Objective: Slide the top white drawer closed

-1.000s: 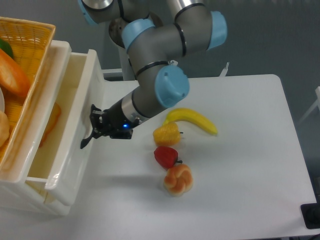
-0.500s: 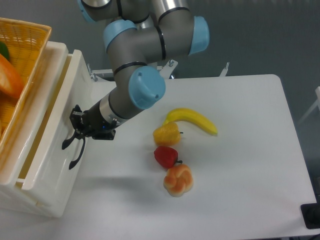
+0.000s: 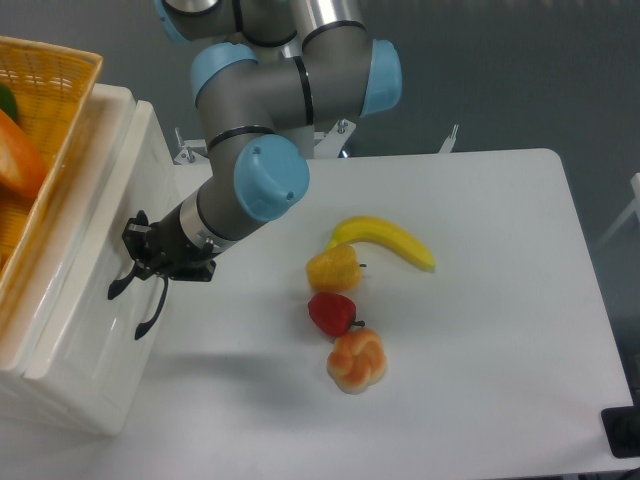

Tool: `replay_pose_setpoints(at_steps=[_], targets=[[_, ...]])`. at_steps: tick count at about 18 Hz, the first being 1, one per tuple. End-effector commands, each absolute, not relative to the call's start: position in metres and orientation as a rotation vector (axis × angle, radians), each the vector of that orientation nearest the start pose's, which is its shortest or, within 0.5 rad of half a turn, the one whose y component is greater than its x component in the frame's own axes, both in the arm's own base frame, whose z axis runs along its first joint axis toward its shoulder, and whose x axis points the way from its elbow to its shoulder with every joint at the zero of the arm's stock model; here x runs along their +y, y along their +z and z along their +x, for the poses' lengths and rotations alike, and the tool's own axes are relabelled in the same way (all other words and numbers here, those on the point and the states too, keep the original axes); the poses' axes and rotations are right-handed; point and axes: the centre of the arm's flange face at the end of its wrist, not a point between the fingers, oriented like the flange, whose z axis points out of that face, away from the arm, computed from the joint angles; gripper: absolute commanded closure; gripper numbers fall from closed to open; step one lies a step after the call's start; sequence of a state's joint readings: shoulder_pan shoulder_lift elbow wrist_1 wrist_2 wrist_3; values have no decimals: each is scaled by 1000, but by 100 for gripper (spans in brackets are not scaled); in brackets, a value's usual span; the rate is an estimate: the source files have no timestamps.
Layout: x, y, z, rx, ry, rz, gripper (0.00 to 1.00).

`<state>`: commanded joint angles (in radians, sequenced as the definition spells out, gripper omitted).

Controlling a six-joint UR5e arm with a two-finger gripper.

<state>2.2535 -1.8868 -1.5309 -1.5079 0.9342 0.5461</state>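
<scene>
While its hand (image 3: 137,262) presses on the white front, grip unclear, the top white drawer (image 3: 95,290) sits nearly flush in the cabinet at the bench's (image 3: 480,300) left edge, under a yellow basket (image 3: 40,110), with fruit mid-bench.

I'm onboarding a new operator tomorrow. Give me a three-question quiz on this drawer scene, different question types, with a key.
1. True or false: the gripper is at the front of the top white drawer.
2. Which item lies nearest the bread roll? A) banana B) red pepper C) yellow wicker basket
3. Fill in: the banana lies on the ____.

Key: 1 true; 2 B; 3 table.
</scene>
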Motion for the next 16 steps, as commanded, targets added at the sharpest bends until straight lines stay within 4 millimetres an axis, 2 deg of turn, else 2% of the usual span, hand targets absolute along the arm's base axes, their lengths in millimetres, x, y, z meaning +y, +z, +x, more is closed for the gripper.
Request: replay_pose_setpoints(at_steps=[12,16], targets=[[581,354,-223,-285,-922,-2798,100],[584,355,-214,-284,-925,-2804,100]])
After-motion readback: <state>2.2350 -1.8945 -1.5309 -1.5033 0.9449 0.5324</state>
